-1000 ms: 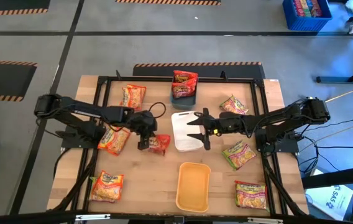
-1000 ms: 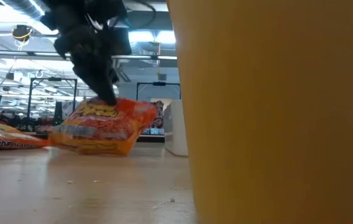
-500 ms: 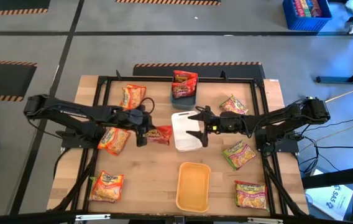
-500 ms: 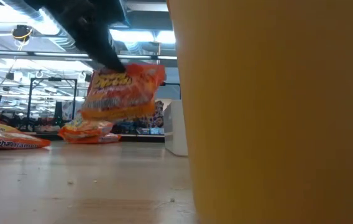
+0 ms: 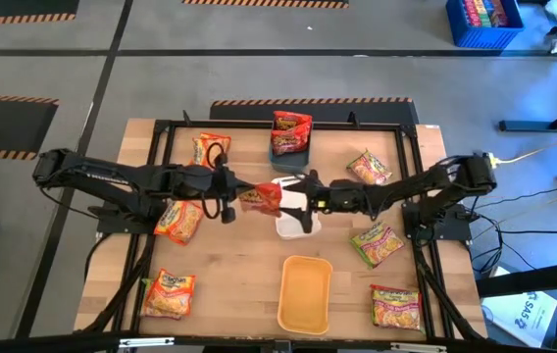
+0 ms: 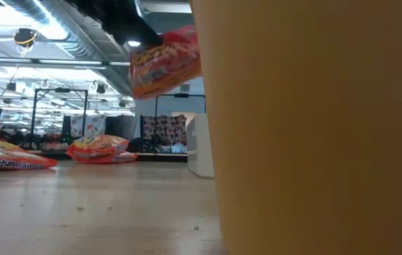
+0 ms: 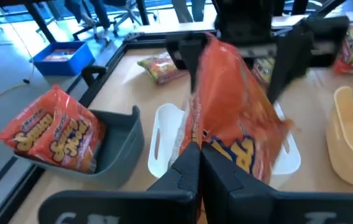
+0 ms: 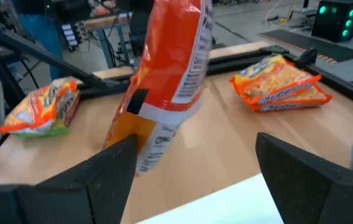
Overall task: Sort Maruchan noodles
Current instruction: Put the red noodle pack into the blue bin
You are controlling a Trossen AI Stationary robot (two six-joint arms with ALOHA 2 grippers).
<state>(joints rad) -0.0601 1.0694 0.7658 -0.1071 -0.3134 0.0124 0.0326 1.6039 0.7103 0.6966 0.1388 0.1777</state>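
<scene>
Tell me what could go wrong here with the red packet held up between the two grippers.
The left gripper pinches only the red packet's edge, so it might slip and drop beside the white tray below. The open right gripper sits very close; closing off-centre could crumple the packet or knock it loose.

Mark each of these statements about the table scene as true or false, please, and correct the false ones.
1. The left gripper holds a red noodle packet up in the air. True.
2. The right gripper is shut on that packet. False: its fingers stand open beside the packet.
3. The yellow tray has a packet inside. False: it is empty.
4. The grey tray holds a red packet. True.
5. The white tray lies between the grey tray and the yellow tray. True.
</scene>
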